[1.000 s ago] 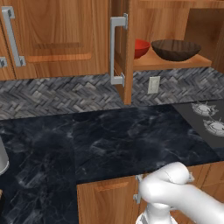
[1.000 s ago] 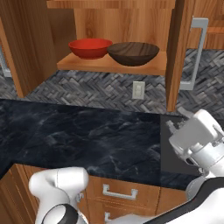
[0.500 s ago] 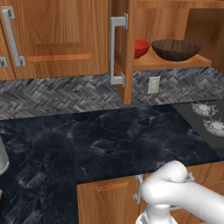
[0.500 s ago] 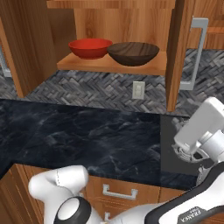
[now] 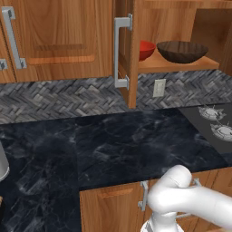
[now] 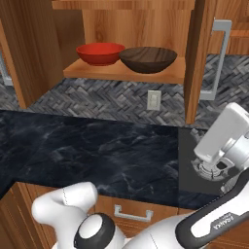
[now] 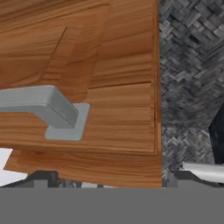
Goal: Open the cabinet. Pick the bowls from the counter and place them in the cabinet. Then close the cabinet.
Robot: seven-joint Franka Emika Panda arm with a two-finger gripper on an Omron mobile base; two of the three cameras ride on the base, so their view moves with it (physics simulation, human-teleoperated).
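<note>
Standing open, wood cabinet (image 6: 127, 24), red bowl (image 6: 100, 52) beside brown bowl (image 6: 148, 59)

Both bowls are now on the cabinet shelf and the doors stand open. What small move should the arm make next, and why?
Probably ease the open jaws forward onto the grey handle of the right cabinet door, to start swinging it shut. The red bowl and the wood-grain bowl already sit on the shelf, and the hand view looks at that handle from close by.

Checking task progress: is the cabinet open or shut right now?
Open. Both doors of the cabinet stand swung out, baring the shelf where the red bowl and wooden bowl sit side by side.
</note>
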